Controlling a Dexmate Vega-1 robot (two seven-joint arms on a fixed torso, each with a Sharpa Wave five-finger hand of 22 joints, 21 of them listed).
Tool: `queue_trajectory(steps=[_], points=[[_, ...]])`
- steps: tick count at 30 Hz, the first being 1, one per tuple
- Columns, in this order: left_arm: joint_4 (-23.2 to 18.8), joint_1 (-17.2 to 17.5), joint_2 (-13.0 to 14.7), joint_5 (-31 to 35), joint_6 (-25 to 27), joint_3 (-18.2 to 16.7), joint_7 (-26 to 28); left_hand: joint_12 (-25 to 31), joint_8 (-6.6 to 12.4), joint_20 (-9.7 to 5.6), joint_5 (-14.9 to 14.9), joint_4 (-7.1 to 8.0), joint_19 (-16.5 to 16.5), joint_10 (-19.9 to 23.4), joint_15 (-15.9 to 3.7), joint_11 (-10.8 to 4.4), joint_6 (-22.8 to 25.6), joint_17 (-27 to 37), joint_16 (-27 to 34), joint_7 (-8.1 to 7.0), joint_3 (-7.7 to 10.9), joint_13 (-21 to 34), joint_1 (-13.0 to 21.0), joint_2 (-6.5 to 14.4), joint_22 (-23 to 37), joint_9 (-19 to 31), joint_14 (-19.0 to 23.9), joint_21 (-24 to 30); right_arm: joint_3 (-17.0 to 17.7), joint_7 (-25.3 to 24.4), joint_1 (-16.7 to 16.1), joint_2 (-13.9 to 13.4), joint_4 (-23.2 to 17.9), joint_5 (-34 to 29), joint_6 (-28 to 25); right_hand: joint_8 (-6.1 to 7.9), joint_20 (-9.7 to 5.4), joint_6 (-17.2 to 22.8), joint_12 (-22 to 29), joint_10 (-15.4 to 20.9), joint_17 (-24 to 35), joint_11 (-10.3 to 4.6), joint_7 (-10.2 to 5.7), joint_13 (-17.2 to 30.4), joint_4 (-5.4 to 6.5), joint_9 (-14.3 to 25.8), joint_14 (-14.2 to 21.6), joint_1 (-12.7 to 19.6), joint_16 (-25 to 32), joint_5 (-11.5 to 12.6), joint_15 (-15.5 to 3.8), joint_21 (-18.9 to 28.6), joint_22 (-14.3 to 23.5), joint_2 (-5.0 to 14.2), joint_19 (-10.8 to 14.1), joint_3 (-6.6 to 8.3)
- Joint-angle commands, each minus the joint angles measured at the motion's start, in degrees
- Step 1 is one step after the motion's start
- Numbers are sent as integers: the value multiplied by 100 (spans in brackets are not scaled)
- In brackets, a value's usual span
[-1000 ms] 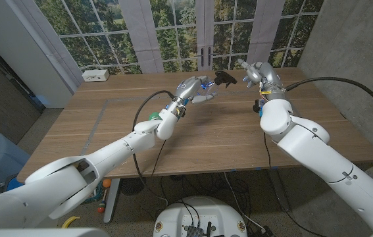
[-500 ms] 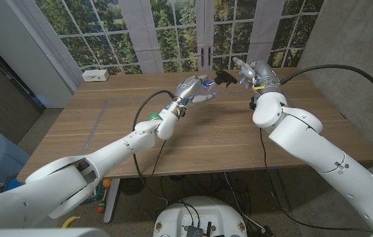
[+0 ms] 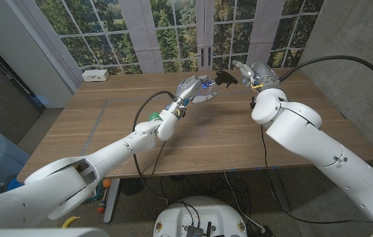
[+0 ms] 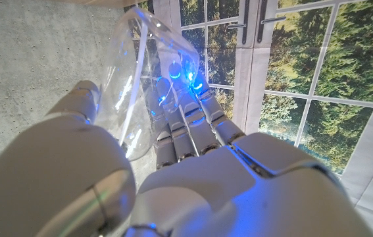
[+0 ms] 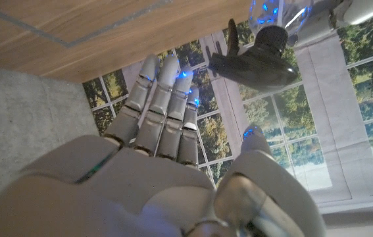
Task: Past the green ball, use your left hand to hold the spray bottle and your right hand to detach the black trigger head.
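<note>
My left hand (image 3: pixel 195 88) holds the clear spray bottle (image 3: pixel 204 85) up above the far middle of the table, and its black trigger head (image 3: pixel 224 78) points toward my right hand (image 3: pixel 254 74). The left wrist view shows the fingers (image 4: pixel 185 125) wrapped round the clear bottle (image 4: pixel 135 72). In the right wrist view, my right hand (image 5: pixel 166 151) has its fingers (image 5: pixel 166 99) stretched out and apart beside the trigger head (image 5: pixel 255 66), with nothing in them. The green ball (image 3: pixel 152 116) lies on the table, partly hidden behind my left forearm.
A white box (image 3: pixel 95 75) stands at the table's far left corner. A black cable (image 3: pixel 318 80) runs over the far right of the wooden table (image 3: pixel 225 138). Windows and a grey wall stand behind.
My right hand has opened wider near the black trigger head. The left hand keeps the bottle in the same place.
</note>
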Motion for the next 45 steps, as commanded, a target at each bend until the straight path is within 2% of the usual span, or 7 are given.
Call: queue_trajectory(steps=[1,9,18,22,38,42,45], points=[[-70,32,36,9,3,-18,-21,539,164,-363,34,654,-39,771,-764,-715,496,19,-18,-468,739,2995,968,1167,-12,3,67,69,717,900,-186,-558,122,1088,1119,-56,61,-86,-189,-392,-125,-10,7,4,-43,-35,-311,176,-224,-26,58,-62,-9,1,-221,77],[-93,50,49,-27,-21,-44,-66,534,164,-369,34,655,-47,773,-767,-714,478,29,-35,-476,739,2993,964,1170,-35,13,74,99,1042,1736,-348,-1387,524,1605,2903,-545,16,-1184,-737,-1549,-270,-167,-304,-13,-183,-159,-1541,1040,-769,32,35,-307,-69,97,-956,383],[-119,66,56,-59,-27,-68,-145,526,159,-371,32,656,-64,772,-768,-711,482,48,-50,-465,740,2996,958,1173,-71,0,99,143,925,1747,-581,-1737,871,904,4333,-373,-329,-715,-600,-1339,-214,-671,-962,46,-287,-256,-1387,3071,-553,259,-441,-172,-76,46,-896,1033],[-124,74,56,19,14,-56,-81,528,161,-375,31,657,-73,791,-767,-711,487,57,-58,-470,739,2994,955,1172,-86,-1,104,160,1254,2016,-717,-1535,1107,1566,4569,-317,-301,-523,-574,-1364,-192,-348,-489,125,397,-226,-1385,2077,-533,91,-170,-125,-60,91,-1071,461],[-143,91,63,83,24,-45,1,531,174,-378,31,654,-94,794,-767,-712,512,81,-87,-458,738,3017,949,1165,-135,1,115,219,1852,586,-1652,-744,1017,1857,4823,-216,208,-305,-677,-1382,-404,52,2,42,735,-31,-1339,779,-742,-42,276,-45,-90,-162,-999,-145],[-159,104,70,48,16,-52,-36,533,178,-380,32,650,-100,803,-768,-712,517,89,-95,-462,739,3022,949,1164,-151,3,123,238,1802,298,-1783,-711,1054,1553,5071,-126,167,-58,-629,-1193,-398,34,14,6,751,-18,-1281,660,-724,-35,228,-87,-93,-118,-1063,-176],[-163,108,75,31,2,-59,-45,533,183,-376,32,648,-97,801,-768,-711,518,93,-98,-454,739,3027,950,1163,-158,9,126,249,1879,1146,-1644,-1098,1355,1748,5614,-392,-109,-578,-861,-1795,-323,-218,-360,-17,210,-52,-1915,1227,-908,109,-17,-246,-84,52,-1431,110]])
